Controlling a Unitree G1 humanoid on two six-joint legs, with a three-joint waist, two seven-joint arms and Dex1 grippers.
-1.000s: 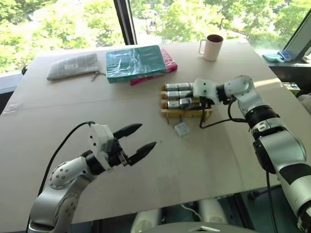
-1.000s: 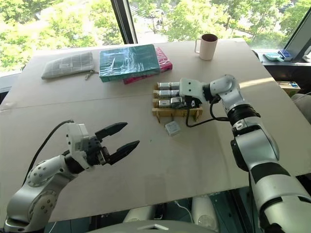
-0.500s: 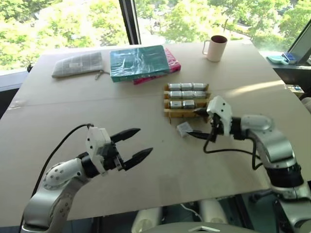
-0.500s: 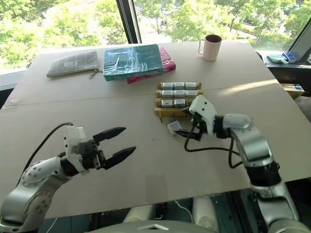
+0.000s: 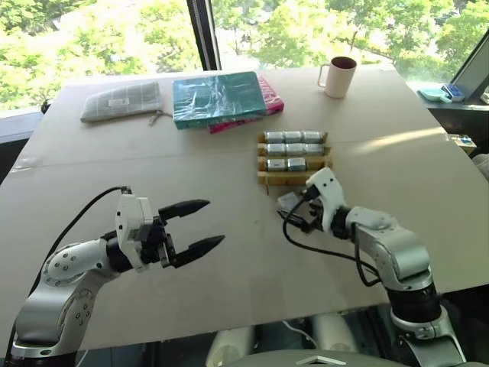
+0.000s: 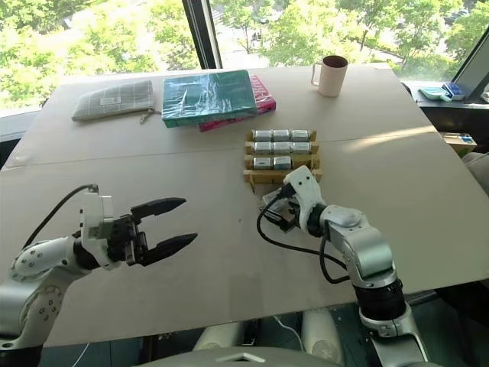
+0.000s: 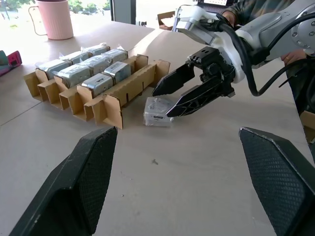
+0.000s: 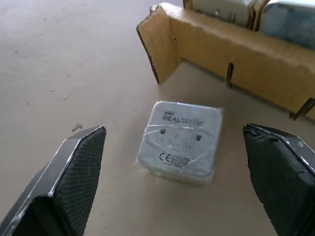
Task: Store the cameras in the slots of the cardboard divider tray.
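The cardboard divider tray [image 5: 294, 158] stands on the table [image 5: 229, 222], a little past its middle toward the window side. Eight cameras [image 5: 293, 138] sit in its slots: three fill the far row and three are in the middle row, while the near row holds two. One more loose camera [image 8: 179, 142] lies flat on the table just beside the near edge of the tray, not touching it; it is wrapped in clear film and its label faces up. The right tool [image 7: 183, 93] is low over the table with its two black fingers apart, pointing at this loose camera, one finger on each side of it and both clear of it. The left tool [image 5: 197, 225] hovers above the table well apart from the tray, on the robot's left side, and its fingers are also wide apart and hold nothing. At the far side of the table there are a pink mug [image 5: 336, 76], a teal book [image 5: 218, 98] lying on top of a pink book [image 5: 269, 99], and a grey checked pouch [image 5: 122, 102].
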